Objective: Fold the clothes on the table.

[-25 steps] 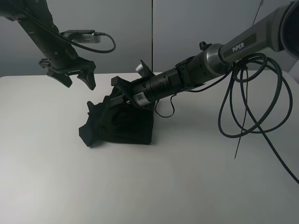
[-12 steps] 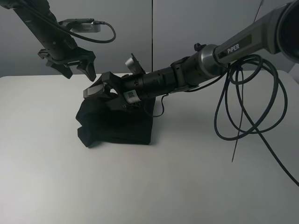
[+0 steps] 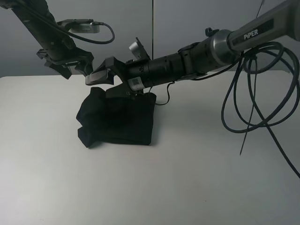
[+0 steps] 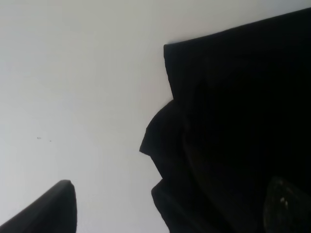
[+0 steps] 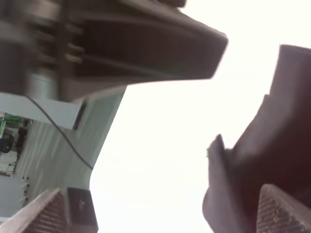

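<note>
The black T-shirt [image 3: 117, 119] lies as a folded bundle on the white table [image 3: 197, 168]; its print is hidden. My right gripper [image 3: 105, 84] reaches across the middle and hangs open and empty just above the shirt's far left corner. My left gripper [image 3: 77, 71] is open and empty, higher up and behind that corner. In the left wrist view the shirt [image 4: 233, 116] fills one side, with one fingertip [image 4: 48, 211] over bare table. In the right wrist view the shirt's edge [image 5: 262, 145] lies beside one fingertip [image 5: 279, 208], and the left gripper [image 5: 146, 43] hangs close by.
Looped black cables [image 3: 253, 98] hang from the right arm [image 3: 220, 49] over the right side of the table. A grey panelled wall [image 3: 154, 28] stands behind the table's back edge.
My right gripper has let go of the shirt's raised fold, moved left and lifted clear. The fold has dropped onto the bundle. My left gripper has risen a little.
</note>
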### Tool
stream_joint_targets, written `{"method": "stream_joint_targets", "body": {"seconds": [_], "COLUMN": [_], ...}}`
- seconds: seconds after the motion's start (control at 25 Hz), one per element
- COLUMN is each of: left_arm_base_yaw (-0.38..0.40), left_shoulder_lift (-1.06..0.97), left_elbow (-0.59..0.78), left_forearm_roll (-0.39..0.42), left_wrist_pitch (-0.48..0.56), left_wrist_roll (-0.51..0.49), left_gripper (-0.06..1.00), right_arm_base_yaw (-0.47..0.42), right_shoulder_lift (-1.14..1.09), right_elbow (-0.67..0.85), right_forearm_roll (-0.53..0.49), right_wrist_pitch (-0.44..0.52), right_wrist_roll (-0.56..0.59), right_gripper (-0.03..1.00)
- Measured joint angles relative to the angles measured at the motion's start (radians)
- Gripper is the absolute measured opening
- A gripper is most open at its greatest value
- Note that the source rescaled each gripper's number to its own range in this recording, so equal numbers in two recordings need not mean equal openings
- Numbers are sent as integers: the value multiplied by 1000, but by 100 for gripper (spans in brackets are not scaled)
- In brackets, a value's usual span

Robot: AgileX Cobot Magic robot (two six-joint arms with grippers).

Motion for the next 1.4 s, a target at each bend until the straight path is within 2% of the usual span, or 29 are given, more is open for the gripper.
{"method": "stream_joint_targets", "body": {"seconds": [0.12, 0.24, 0.32, 0.48, 0.6, 0.72, 0.8, 0.88, 1.0, 1.08, 1.4], "left_arm_base_yaw": [4, 4, 4, 12, 32, 55, 62, 62, 62, 64, 64], "left_shoulder_lift": [0, -4, -16, -77, -163, -275, -365, -448, -562, -636, -897], "left_elbow": [0, 0, 0, 20, 105, 212, 269, 294, 303, 306, 365], "left_forearm_roll": [0, 2, 2, 2, 0, 6, 34, 107, 214, 254, 260], "left_wrist_pitch": [0, 2, 4, 8, -15, -73, -92, -85, -32, -4, 109], "left_wrist_roll": [2, 31, 43, 46, 46, 36, 33, -16, -93, -105, -139], "left_gripper": [100, 100, 100, 100, 100, 100, 100, 100, 100, 100, 100], "right_arm_base_yaw": [0, 0, 0, 0, 0, 0, 0, 0, 0, 0, 0], "right_shoulder_lift": [-69, -136, -176, -259, -328, -401, -462, -524, -632, -715, -1089], "right_elbow": [0, 0, 0, 0, 0, 6, 27, 54, 109, 151, 293], "right_forearm_roll": [-114, -336, -525, -1019, -1397, -1614, -1680, -1707, -1731, -1739, -1755], "right_wrist_pitch": [-7, -67, -137, -220, -172, -82, -43, -18, 10, 31, 130], "right_wrist_roll": [10, 89, 209, 517, 745, 883, 931, 963, 1001, 1016, 1067], "right_gripper": [85, 85, 85, 89, 98, 100, 100, 100, 100, 100, 100]}}
